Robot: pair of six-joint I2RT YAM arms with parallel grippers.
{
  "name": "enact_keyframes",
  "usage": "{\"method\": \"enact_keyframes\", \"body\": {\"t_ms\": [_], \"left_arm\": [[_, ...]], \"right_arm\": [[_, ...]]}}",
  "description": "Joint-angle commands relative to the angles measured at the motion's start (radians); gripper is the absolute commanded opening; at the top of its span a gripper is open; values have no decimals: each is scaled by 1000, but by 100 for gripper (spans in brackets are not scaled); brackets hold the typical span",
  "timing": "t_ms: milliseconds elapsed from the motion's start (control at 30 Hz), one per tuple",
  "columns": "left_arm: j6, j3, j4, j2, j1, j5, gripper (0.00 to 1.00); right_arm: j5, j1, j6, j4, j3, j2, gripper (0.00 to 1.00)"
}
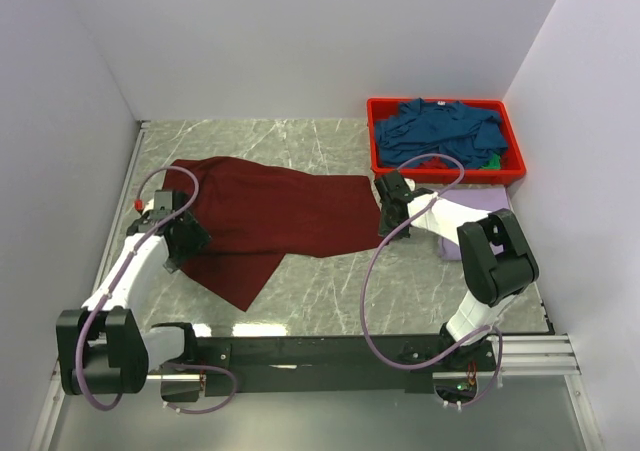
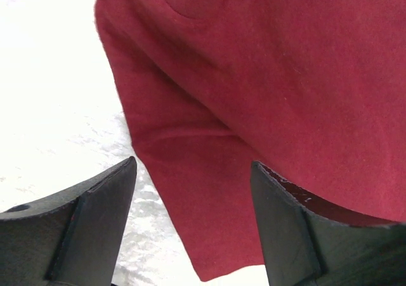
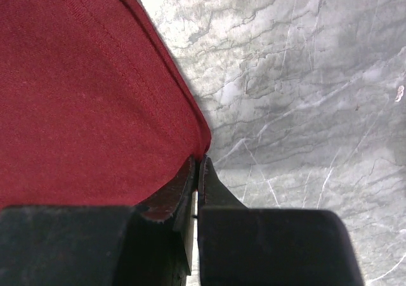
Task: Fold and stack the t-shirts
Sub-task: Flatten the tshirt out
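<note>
A dark maroon t-shirt [image 1: 270, 216] lies spread across the marble table, reaching from the left side towards the middle right. My right gripper [image 1: 390, 206] is at its right end. In the right wrist view that gripper [image 3: 198, 160] is shut on the hemmed corner of the maroon cloth [image 3: 82, 96]. My left gripper [image 1: 183, 236] hovers over the shirt's left edge. Its jaws [image 2: 193, 165] stand open, with a flap of maroon cloth [image 2: 266, 96] below and between them, not gripped. A pale lavender shirt [image 1: 488, 203] lies partly under the right arm. Teal-blue shirts [image 1: 440, 131] are heaped in the bin.
The red plastic bin [image 1: 374, 141] stands at the back right against the wall. White walls close in the table on the left, back and right. Bare marble [image 1: 330, 291] shows in front of the maroon shirt.
</note>
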Motion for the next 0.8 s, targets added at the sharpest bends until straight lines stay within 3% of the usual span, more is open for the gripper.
{"method": "enact_keyframes", "body": {"t_ms": [0, 300, 467, 767], "left_arm": [[-21, 47, -34, 28, -17, 5, 77], [-96, 67, -128, 116, -159, -26, 56], [-167, 52, -161, 125, -213, -38, 51], [-289, 41, -270, 131, -299, -86, 52]], "right_arm": [[51, 4, -15, -27, 10, -5, 0], [34, 3, -33, 4, 5, -34, 0], [19, 4, -47, 27, -12, -48, 0], [-3, 1, -68, 52, -17, -60, 0]]}}
